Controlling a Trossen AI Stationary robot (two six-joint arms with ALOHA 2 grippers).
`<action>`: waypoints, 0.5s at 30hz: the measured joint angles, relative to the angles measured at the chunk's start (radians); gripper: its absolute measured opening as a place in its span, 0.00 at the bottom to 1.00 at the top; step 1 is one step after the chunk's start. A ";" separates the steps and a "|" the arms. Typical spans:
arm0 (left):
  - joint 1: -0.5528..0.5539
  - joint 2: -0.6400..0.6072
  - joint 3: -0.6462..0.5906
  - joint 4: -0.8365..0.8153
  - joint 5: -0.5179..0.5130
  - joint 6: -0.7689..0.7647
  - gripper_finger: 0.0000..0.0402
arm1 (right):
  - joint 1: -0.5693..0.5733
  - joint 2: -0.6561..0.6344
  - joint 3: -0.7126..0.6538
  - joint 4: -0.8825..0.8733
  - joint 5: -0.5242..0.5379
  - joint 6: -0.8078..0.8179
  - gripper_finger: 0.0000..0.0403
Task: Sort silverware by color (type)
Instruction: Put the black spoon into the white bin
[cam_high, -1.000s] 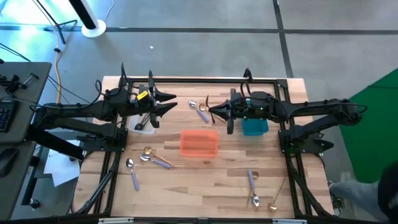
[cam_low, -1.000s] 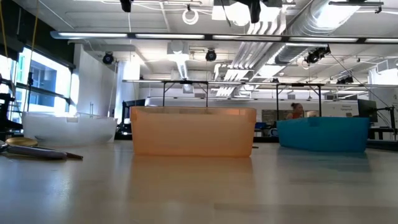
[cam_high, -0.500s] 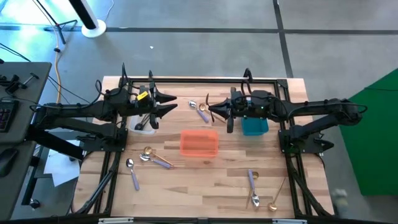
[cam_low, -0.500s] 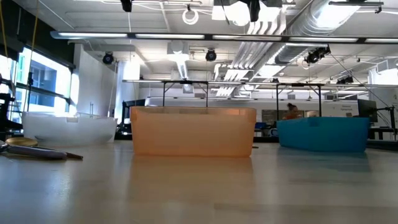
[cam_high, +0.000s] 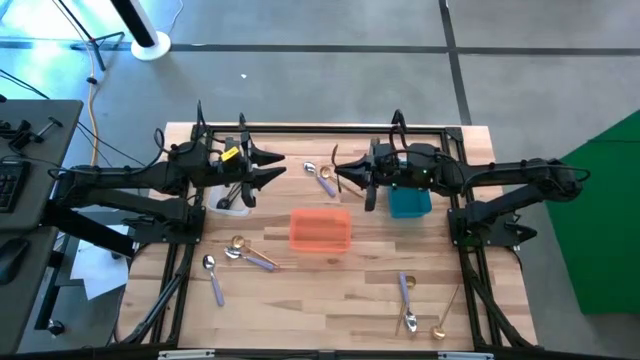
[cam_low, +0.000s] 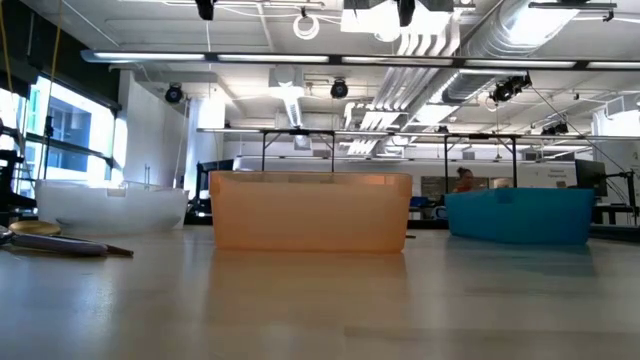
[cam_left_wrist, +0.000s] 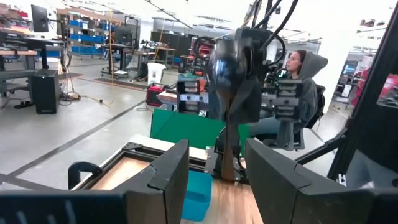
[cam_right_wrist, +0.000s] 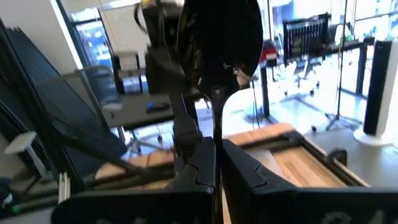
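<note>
Right gripper (cam_right_wrist: 214, 163) clamped on a black spoon (cam_right_wrist: 219, 46), raised for binning; left gripper (cam_left_wrist: 214, 177) partly open, empty, above the counter (cam_high: 330, 290).

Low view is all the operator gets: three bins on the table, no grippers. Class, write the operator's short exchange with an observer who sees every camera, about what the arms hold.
Operator: I can't see any gripper. Is one carrying something?
Observer: Yes. The right gripper is shut on a black spoon, up above the table's far side.
Operator: And the left one?
Observer: The left gripper faces it with a gap between them, its fingers open and empty.
</note>
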 joint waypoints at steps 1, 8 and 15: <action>0.000 0.013 0.000 0.001 0.008 -0.002 0.36 | 0.000 0.007 0.000 0.020 -0.001 -0.001 0.00; 0.000 0.186 0.006 0.153 0.125 -0.041 0.36 | 0.000 0.104 0.001 0.223 -0.051 0.006 0.00; 0.000 0.327 0.059 0.187 0.159 -0.063 0.36 | 0.000 0.166 0.001 0.365 -0.077 0.042 0.00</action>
